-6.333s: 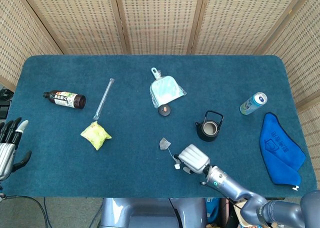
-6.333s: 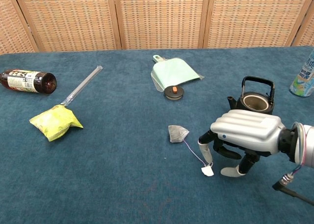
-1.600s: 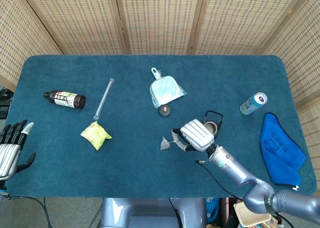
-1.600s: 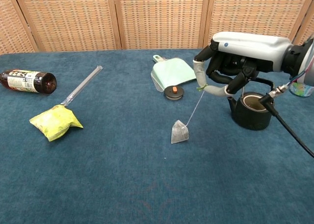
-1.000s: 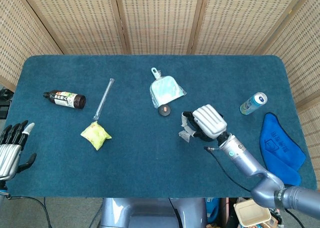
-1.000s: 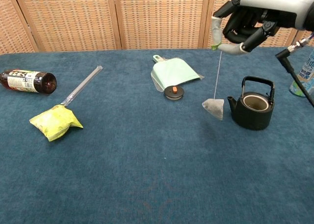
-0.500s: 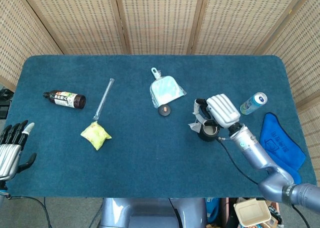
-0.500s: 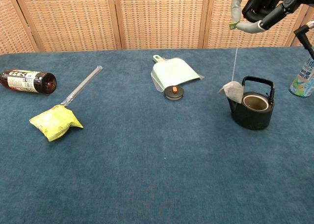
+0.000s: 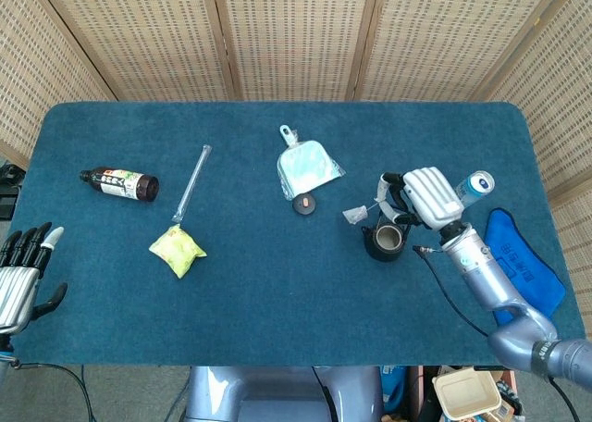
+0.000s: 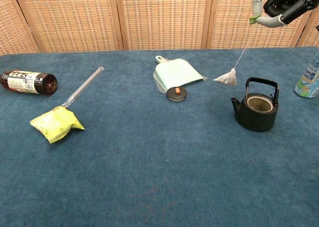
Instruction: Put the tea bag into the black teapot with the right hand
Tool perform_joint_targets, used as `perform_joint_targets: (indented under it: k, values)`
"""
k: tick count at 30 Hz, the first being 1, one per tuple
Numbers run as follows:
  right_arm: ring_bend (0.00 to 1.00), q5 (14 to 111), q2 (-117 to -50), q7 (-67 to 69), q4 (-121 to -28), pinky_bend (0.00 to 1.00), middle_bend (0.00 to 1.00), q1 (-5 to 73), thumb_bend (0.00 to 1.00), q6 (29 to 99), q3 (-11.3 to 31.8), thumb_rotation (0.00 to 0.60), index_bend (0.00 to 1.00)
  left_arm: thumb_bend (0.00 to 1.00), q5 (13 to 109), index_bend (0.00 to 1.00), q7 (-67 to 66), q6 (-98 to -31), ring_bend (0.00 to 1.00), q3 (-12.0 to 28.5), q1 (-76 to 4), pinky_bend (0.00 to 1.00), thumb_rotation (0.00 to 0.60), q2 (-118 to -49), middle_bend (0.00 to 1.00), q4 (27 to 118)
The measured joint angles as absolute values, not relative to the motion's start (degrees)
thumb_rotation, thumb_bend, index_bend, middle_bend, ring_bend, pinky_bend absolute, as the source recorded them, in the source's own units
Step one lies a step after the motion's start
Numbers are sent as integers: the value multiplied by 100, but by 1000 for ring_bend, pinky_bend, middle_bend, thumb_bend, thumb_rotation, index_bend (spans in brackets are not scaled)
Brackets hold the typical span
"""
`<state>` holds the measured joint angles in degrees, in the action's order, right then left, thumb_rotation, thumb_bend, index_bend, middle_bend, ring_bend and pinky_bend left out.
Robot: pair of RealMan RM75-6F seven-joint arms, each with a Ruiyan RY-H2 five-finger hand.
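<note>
At right of centre in the head view, the right hand [image 9: 427, 196] pinches the string of the tea bag [image 10: 227, 77], which hangs in the air just left of the open black teapot [image 10: 256, 106]. Far lower left, the left hand [image 9: 18, 272] rests with fingers spread, holding nothing.

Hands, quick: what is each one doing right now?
Left hand: open, holding nothing.
Right hand: pinching the string of the tea bag, which dangles in the air.

Tea bag [image 10: 227, 77] dangling beside open teapot [image 10: 257, 109]
</note>
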<state>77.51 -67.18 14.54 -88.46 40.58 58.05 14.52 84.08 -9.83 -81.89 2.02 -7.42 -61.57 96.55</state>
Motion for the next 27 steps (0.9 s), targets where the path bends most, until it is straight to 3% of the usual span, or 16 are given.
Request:
perform_joint_targets:
  k: [27]
  values:
    - [968,7756,-6877,2120,-8306,998,930,3751,701,6002,1355,600,614,377,8387,0,-1050,-8181,0,198,-743,0,600,-6149,0,9705]
